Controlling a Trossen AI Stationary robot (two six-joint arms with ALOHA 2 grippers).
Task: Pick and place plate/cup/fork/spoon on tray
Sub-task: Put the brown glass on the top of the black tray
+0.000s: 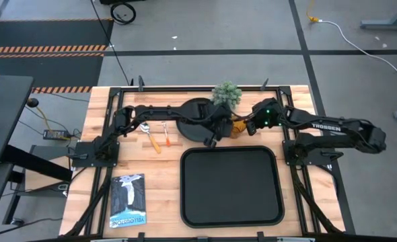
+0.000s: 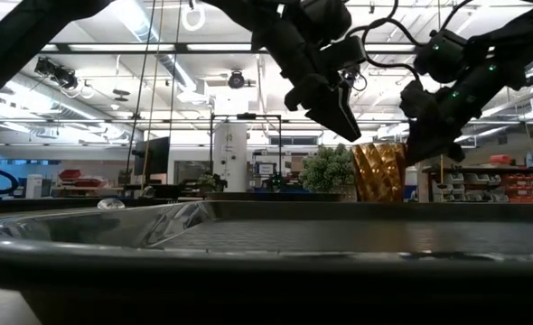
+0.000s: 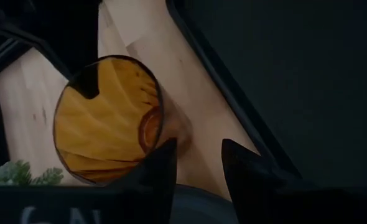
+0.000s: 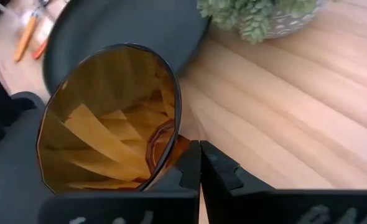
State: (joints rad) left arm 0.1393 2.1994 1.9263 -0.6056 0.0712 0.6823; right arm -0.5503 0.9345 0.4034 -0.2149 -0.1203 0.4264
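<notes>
The amber cup (image 1: 237,127) stands upright on the wood between the round black plate (image 1: 195,121) and the tray's (image 1: 185,188) far edge; the tray's rim (image 2: 248,221) hides its foot in the low view. My right gripper (image 4: 200,155) is shut beside the cup's (image 4: 109,130) outer wall, at its right rim (image 2: 406,149). My left gripper (image 3: 199,162) is open and empty, above the cup (image 3: 109,118) on its left. The spoon (image 1: 148,134) and the fork (image 1: 165,134) lie on the wood left of the plate. My right gripper's shut fingers (image 4: 191,163) come slanting down from the table's right side and lie along the outside of the cup's wall (image 4: 178,148) near the rim. I cannot tell whether they touch it. The cup stands upright.
A small potted plant (image 1: 227,94) stands just beyond the cup and the plate. A printed booklet (image 1: 128,198) lies at the near left. My two grippers (image 2: 339,113) (image 2: 422,149) are close together over the cup.
</notes>
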